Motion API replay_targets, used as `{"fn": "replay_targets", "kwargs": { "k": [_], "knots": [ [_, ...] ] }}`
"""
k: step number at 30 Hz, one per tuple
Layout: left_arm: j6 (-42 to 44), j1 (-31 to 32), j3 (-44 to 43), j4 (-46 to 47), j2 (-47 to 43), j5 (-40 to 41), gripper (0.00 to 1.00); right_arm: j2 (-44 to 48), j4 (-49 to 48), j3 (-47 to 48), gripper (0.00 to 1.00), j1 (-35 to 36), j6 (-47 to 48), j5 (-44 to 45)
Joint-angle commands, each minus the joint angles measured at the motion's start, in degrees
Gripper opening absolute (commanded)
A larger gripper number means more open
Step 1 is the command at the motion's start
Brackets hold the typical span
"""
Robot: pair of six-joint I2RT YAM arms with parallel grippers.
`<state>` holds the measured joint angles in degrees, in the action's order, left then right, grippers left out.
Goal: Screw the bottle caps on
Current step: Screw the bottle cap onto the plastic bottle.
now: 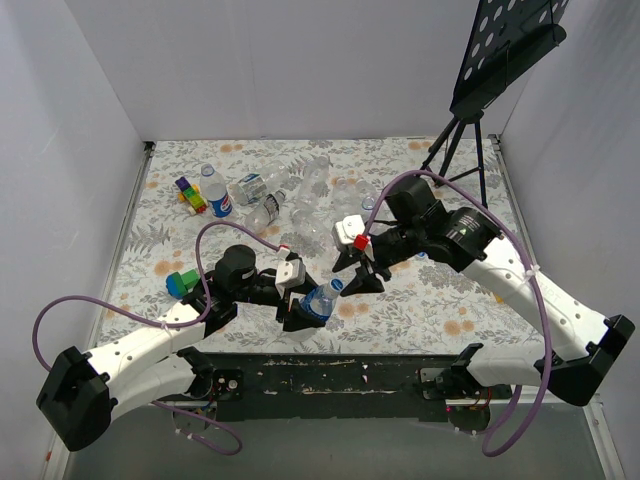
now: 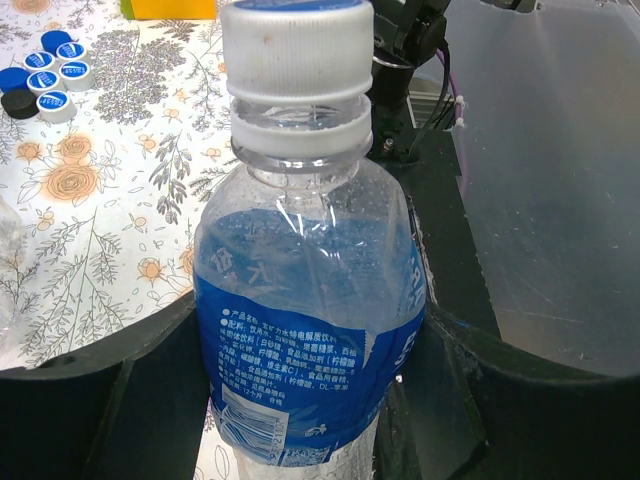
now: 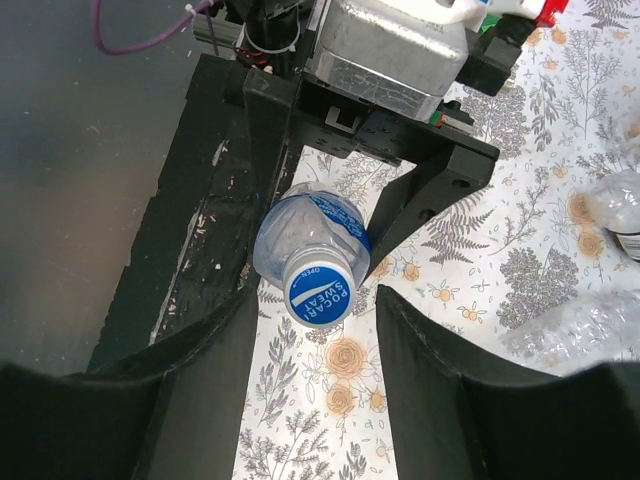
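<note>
The left gripper (image 2: 310,400) is clamping the Pocari Sweat bottle (image 2: 310,300) steady while the right gripper (image 3: 318,300), jaws spread, is straddling its blue cap (image 3: 318,293), poised for twisting.

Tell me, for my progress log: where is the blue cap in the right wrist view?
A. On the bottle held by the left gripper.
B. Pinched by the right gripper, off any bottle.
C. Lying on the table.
A: the cap sits on the neck of the bottle clamped in the left gripper, the right gripper open around it.
</note>
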<state>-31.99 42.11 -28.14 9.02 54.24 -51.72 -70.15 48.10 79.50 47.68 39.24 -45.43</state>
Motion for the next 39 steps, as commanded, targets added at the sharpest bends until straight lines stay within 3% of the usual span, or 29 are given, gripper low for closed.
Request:
{"fn": "replay_targets", "kwargs": {
  "k": [1,14,22,27,34,39],
  "knots": [
    [-0.27,-0.09,-2.44,1.18,-0.54,-0.83,0.00,-0.42,1.56,2.59,0.57,0.04,2.24,-2.65],
    [-0.88,-0.10,-2.36,1.97,-0.63,-1.01,0.00,-2.27,1.74,2.15,0.48,0.48,1.80,-2.65],
    [-0.62,-0.10,-2.18,2.15,-1.15,3.28,0.00,-2.45,0.16,1.44,0.28,0.83,-2.32,-1.34],
    [2.01,-0.01,-2.97,2.41,-0.45,13.56,0.00,-2.27,-5.90,-1.71,0.17,0.92,-14.61,8.32],
    [9.29,1.48,-5.78,5.83,-1.33,28.14,0.00,-3.23,-10.05,-3.22,0.05,0.92,-41.75,30.46],
    [18.62,6.58,-5.53,8.12,0.78,43.27,0.00,-3.77,-10.73,-2.60,0.02,1.27,-52.15,35.14]
  ]
}}
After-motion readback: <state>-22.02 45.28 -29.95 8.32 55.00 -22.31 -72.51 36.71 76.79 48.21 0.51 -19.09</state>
